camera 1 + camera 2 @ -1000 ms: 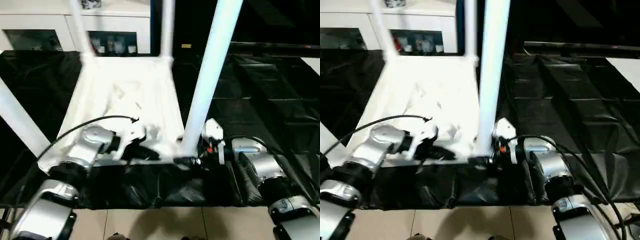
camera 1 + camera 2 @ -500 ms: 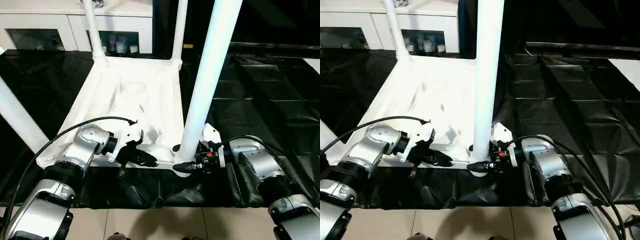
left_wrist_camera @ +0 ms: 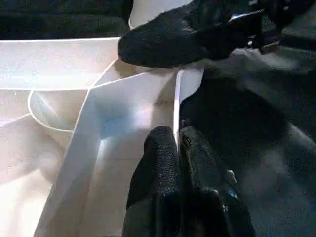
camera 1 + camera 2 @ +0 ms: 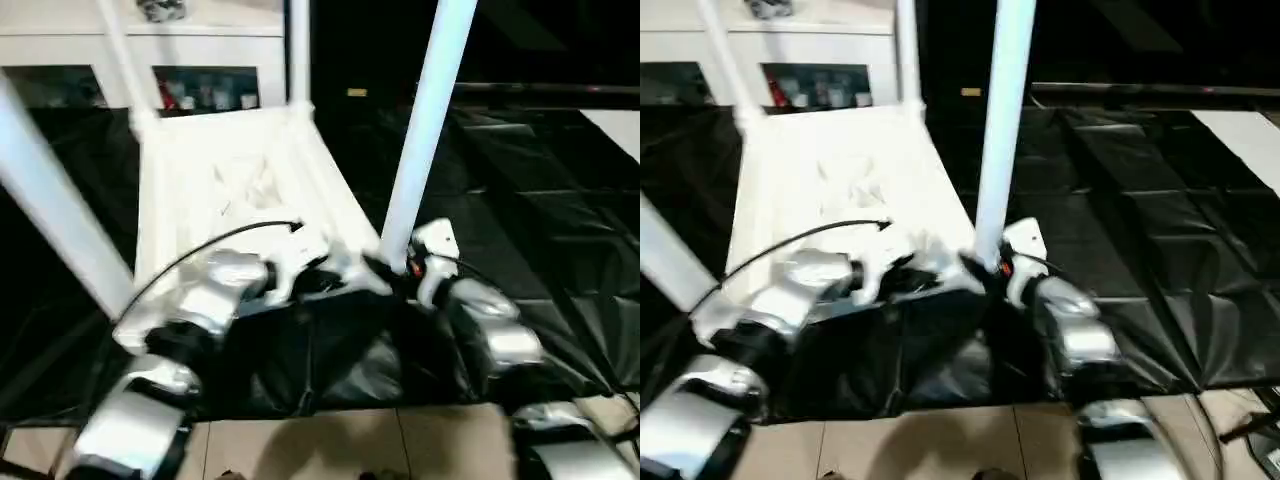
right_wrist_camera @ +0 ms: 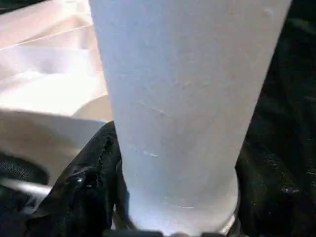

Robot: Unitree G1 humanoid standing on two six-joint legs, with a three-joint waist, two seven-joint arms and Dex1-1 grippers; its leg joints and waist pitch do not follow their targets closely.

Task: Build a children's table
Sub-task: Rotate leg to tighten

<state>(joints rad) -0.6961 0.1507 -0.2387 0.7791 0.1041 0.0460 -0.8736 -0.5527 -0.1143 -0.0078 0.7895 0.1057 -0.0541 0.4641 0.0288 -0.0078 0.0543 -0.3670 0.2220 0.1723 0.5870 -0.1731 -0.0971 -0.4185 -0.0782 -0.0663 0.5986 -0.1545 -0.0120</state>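
The children's table lies upside down on a black sheet, its ribbed white tabletop [image 4: 230, 170] facing up. White tube legs rise from its corners, two at the near side [image 4: 420, 140] [image 4: 50, 200] and two at the far side [image 4: 120, 60] [image 4: 298, 50]. My left gripper [image 3: 177, 148] is shut on the thin rim of the tabletop's near edge, close to the near right corner [image 4: 350, 270]. My right gripper [image 5: 177, 197] sits at the base of the near right leg [image 5: 182, 98]. One black finger [image 5: 84, 187] presses each side of the tube. Its finger [image 3: 187, 34] also shows in the left wrist view.
A white cabinet with glass doors [image 4: 200, 60] stands behind the table. The black sheet [image 4: 540, 200] spreads wide to the right, wrinkled near my arms. Its front edge meets tiled floor [image 4: 350, 440]. A black cable [image 4: 220, 245] loops over my left forearm.
The table has swung round, and my arms moved with it. Both grippers keep their places at the table's near right corner, left on the rim and right on the leg.
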